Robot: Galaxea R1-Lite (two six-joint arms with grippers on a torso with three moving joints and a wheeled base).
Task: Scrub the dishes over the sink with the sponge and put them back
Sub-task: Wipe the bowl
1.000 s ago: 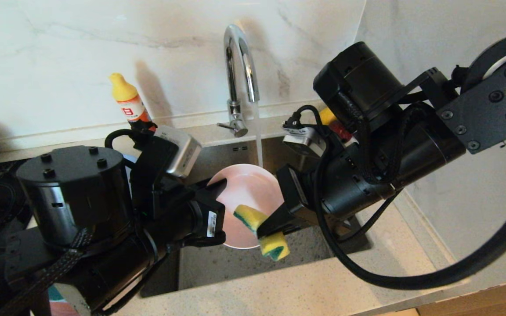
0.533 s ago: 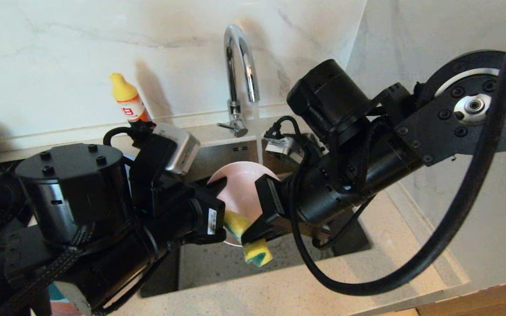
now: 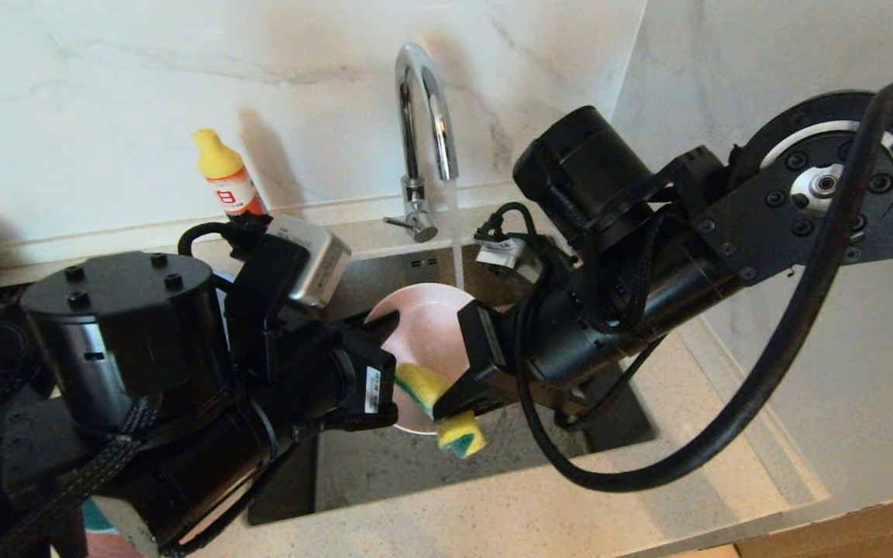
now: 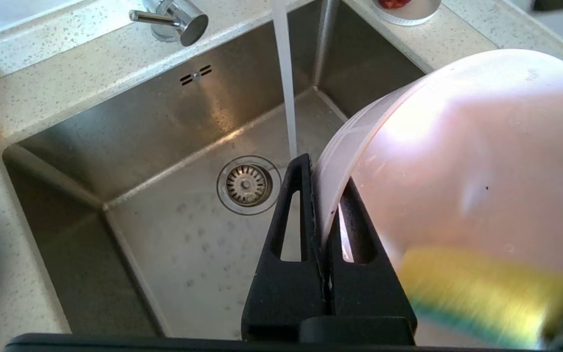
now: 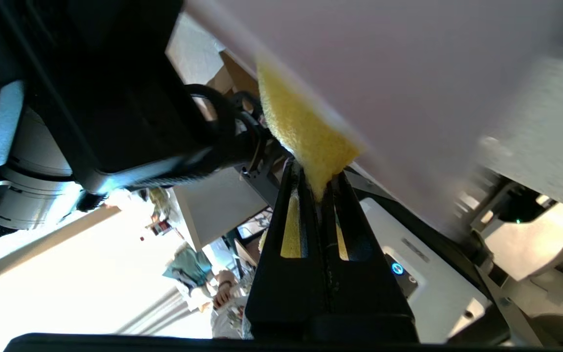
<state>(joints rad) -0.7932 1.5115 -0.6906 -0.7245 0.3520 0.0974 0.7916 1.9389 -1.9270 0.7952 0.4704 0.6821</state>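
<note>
We note left pincer point(image 4: 321, 195) clenched on pink bowl point(image 3: 423, 325) rim mid-frame over sink point(image 4: 164, 146), right pincer point(image 5: 316, 186) gripping sponge point(image 3: 446, 411) against it, tap point(image 3: 423, 116) running.

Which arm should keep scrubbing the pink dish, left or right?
Right. The right gripper is shut on the sponge, which lies against the pink dish over the sink. The left gripper is shut on the dish's rim, so it can only hold it steady.

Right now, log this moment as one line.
left gripper: shut on pink plate | right gripper: shut on sponge, against plate | over sink | tap running
</note>
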